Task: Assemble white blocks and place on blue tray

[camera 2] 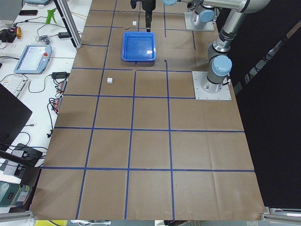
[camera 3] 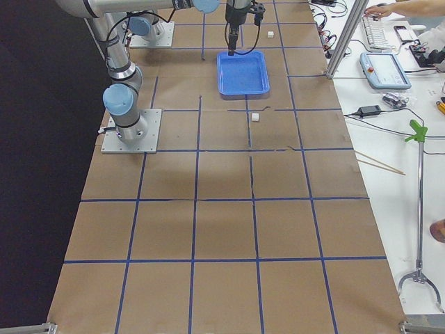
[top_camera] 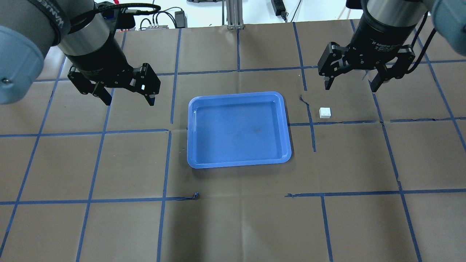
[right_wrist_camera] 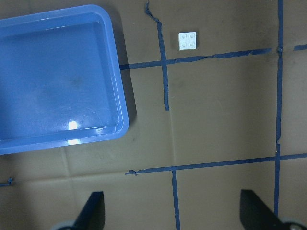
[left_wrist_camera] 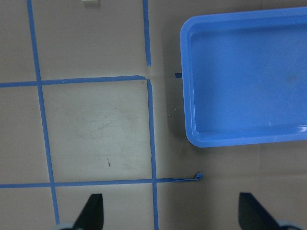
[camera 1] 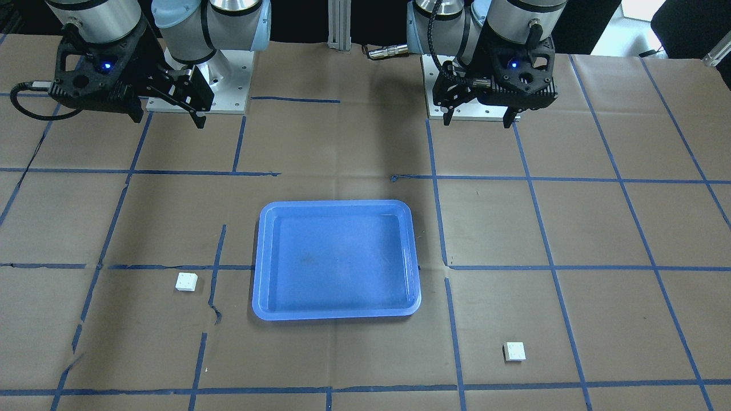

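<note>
The blue tray [camera 1: 337, 257] lies empty at the table's middle; it also shows in the overhead view [top_camera: 236, 127]. One white block [camera 1: 187, 281] lies on the paper on my right side of the tray, studs up; it also shows in the overhead view [top_camera: 324, 112] and the right wrist view [right_wrist_camera: 187, 40]. The other white block [camera 1: 514, 351] lies on my left side, farther out; only its edge shows in the left wrist view [left_wrist_camera: 90, 2], and my left arm hides it in the overhead view. My left gripper [top_camera: 129, 103] and right gripper [top_camera: 350, 88] hover high, open and empty.
Brown paper with a blue tape grid covers the table [top_camera: 233, 218]. The arm bases [camera 1: 197, 80] stand on my side of the table. Benches with a pendant [camera 2: 32, 59], cables and tools run along the table's far side.
</note>
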You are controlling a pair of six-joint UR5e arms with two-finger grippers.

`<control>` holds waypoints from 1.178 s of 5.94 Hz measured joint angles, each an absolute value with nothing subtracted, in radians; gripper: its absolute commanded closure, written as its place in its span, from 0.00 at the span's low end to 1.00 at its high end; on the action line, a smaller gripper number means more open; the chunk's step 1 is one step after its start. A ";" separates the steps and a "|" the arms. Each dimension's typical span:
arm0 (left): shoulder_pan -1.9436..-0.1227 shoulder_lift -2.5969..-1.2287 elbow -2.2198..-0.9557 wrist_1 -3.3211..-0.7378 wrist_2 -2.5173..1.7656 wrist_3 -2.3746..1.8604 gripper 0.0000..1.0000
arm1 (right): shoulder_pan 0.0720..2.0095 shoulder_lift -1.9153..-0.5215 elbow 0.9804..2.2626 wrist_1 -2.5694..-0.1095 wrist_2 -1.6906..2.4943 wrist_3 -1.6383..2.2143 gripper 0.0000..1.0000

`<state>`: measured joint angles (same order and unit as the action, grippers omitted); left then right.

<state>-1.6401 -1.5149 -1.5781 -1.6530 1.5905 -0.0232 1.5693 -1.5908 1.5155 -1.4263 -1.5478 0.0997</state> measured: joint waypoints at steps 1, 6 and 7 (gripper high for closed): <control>-1.638 -1.509 -1.588 -1.651 1.591 -0.020 0.01 | 1.569 -1.591 1.516 -1.426 -1.548 0.100 0.00; -1.579 -1.530 -1.589 -1.607 1.589 0.009 0.01 | 1.567 -1.593 1.512 -1.426 -1.544 0.024 0.00; -1.546 -1.547 -1.586 -1.585 1.588 0.028 0.01 | 1.567 -1.594 1.511 -1.428 -1.544 -0.013 0.00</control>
<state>-1.5462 -1.5466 -1.5862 -1.5852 1.5876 0.0275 1.5667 -1.5936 1.5113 -1.4280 -1.5441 -0.0126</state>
